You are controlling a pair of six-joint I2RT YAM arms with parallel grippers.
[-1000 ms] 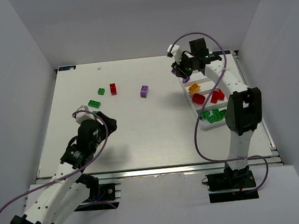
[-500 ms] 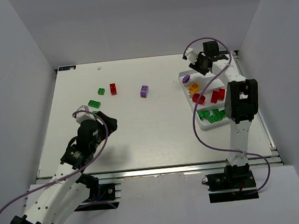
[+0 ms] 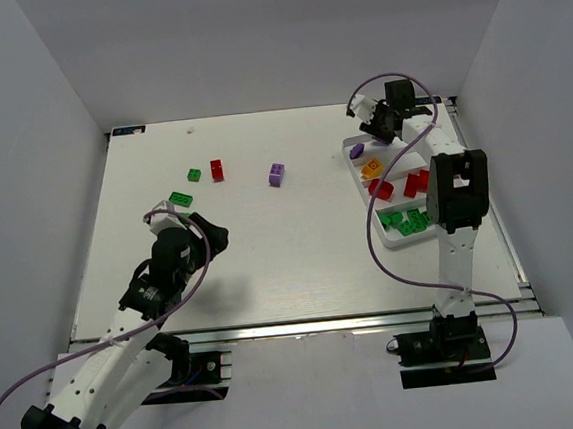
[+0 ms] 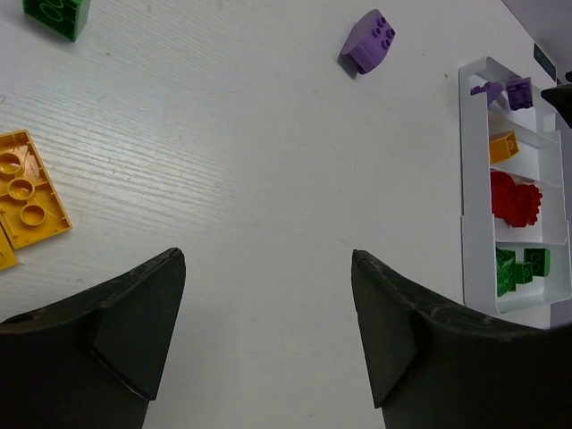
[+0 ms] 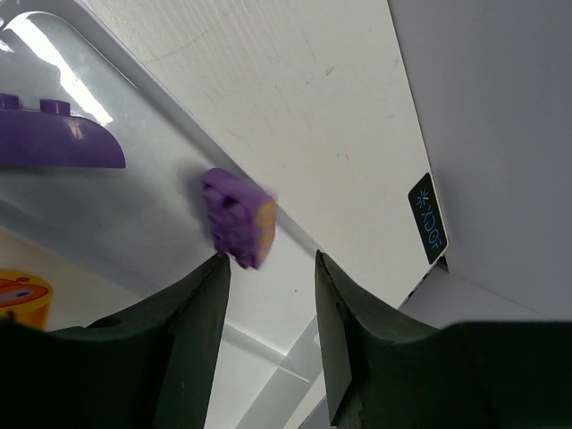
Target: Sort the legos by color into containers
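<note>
Your right hand [image 5: 268,261] is hanging over the far end of the tray [image 3: 397,244], fingers parted, gripping nothing. A purple brick [image 5: 237,219] is showing blurred just past the fingertips, above the tray's end compartment. Can't tell if it's brushing one finger. A curved purple piece [image 5: 58,143] is lying in that same compartment. Going from there toward the tray's near end, the compartments are holding orange pieces [image 4: 503,146], red pieces [image 4: 514,198], then green pieces [image 4: 518,266].

Your left hand [image 4: 266,261] is hovering wide open over the surface [image 4: 268,152], well apart from the tray, touching nothing.

Loose legos are sitting on the surface, all well clear of the tray on its left-arm side: a purple block [image 3: 276,174], a red brick [image 3: 216,169], a small green brick [image 3: 194,174], a green plate [image 3: 180,198] and a yellow plate [image 4: 31,192].
</note>
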